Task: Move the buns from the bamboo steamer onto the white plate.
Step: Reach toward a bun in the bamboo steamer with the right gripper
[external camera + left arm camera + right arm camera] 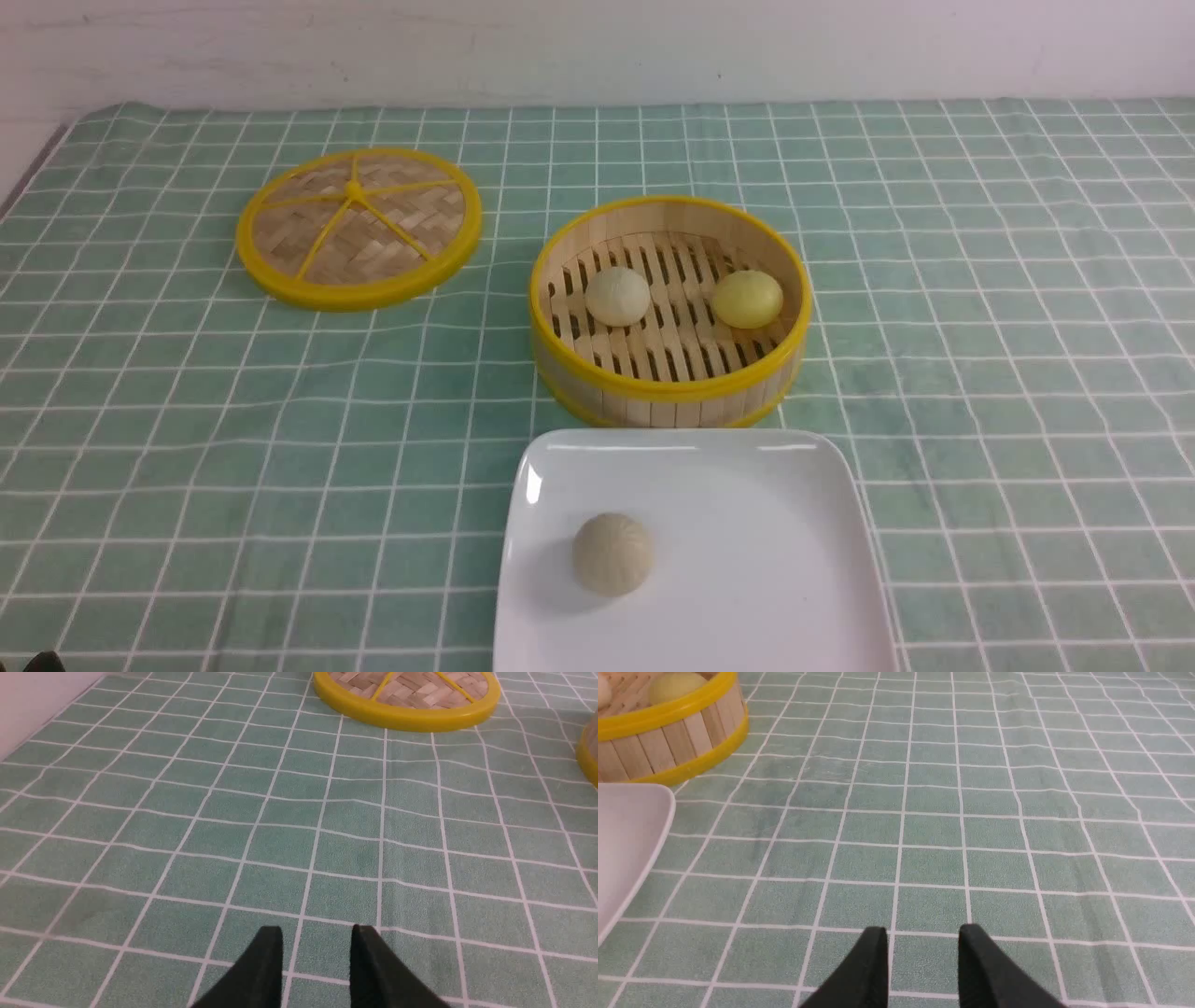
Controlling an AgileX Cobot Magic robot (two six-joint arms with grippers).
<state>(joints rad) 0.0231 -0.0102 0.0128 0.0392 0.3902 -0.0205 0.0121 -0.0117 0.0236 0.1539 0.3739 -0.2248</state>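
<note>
The bamboo steamer [668,390] stands mid-table, holding the cream-white bun [617,296] on its left and the yellow bun [747,299] on its right. Just in front of it lies the white plate [747,523], with a greyer-beige bun [613,553] on it. Neither gripper shows clearly in the front view. My left gripper [317,928] hovers open over bare cloth, short of the lid. My right gripper [923,929] is open over cloth, to the right of the plate [626,835] and the steamer [668,732], where the yellow bun [675,683] peeks over the rim.
The flat woven lid [359,227] with yellow spokes lies at the back left, also seen from the left wrist as the lid [406,695]. A green checked cloth [1008,373] covers the table. A white wall runs along the far edge.
</note>
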